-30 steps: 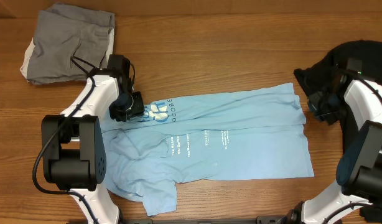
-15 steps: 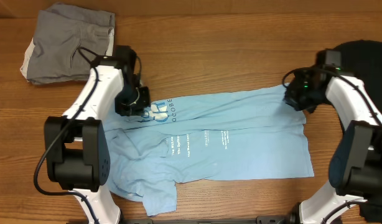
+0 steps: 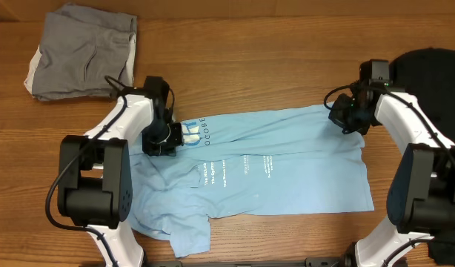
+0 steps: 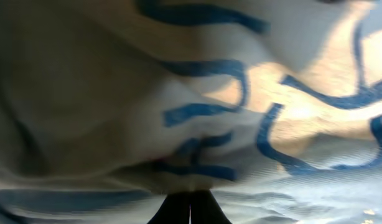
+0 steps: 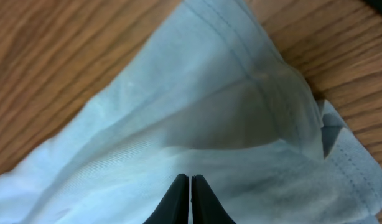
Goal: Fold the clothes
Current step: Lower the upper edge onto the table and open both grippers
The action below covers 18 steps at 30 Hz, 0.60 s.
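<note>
Jaws of the left gripper (image 3: pixel 162 141) are closed. The left wrist view shows cloth gathering into the tips, so they appear to pinch the light blue T-shirt (image 3: pixel 287 170), a soft knit garment with white lettering, at its far edge just beside the printed logo (image 3: pixel 189 133). Jaws of the right gripper (image 3: pixel 346 119) are also closed, with the tips over the flat cloth, short of the far hem corner; whether a fold is caught between them cannot be confirmed. The shirt lies spread on the brown wooden counter (image 3: pixel 250 67) between the two arms, with one sleeve trailing toward the near edge. A folded grey garment (image 3: pixel 83 52) rests at the far left, and a black garment (image 3: pixel 435 67) lies at the far right. Treat the shirt as light and limp: it will likely sag between two holds, drag on the wood and wrinkle readily. Take hold at stitched edges, where doubled fabric resists slipping, and keep both holds level so the fold line stays straight.
</note>
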### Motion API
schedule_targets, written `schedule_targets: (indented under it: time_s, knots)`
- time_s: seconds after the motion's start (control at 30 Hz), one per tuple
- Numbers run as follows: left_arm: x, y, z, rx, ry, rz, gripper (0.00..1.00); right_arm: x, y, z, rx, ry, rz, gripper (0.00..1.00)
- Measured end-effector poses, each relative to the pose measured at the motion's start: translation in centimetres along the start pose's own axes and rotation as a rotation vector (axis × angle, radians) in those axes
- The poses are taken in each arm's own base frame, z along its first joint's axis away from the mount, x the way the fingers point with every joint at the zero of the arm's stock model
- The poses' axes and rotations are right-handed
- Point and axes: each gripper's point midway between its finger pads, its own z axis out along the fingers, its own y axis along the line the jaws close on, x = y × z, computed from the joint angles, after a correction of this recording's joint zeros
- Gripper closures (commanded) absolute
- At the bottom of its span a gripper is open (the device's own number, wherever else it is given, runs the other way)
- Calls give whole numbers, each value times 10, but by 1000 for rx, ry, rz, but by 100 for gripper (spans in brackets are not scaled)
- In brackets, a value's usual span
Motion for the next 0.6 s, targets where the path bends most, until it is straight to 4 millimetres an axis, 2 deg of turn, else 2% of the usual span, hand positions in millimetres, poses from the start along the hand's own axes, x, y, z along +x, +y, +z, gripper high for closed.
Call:
schedule_targets:
  time_s: [0.33, 0.5, 0.6]
  knots:
    - [-11, 19, -3, 2, -31, -54, 91, 8, -10, 16, 16, -8, 19, 92]
    - [-18, 20, -3, 13, -63, -58, 91, 7, -11, 20, 22, -6, 23, 93]
    - [-20, 21, -3, 19, -79, -62, 91, 8, -15, 29, 39, 8, 36, 94]
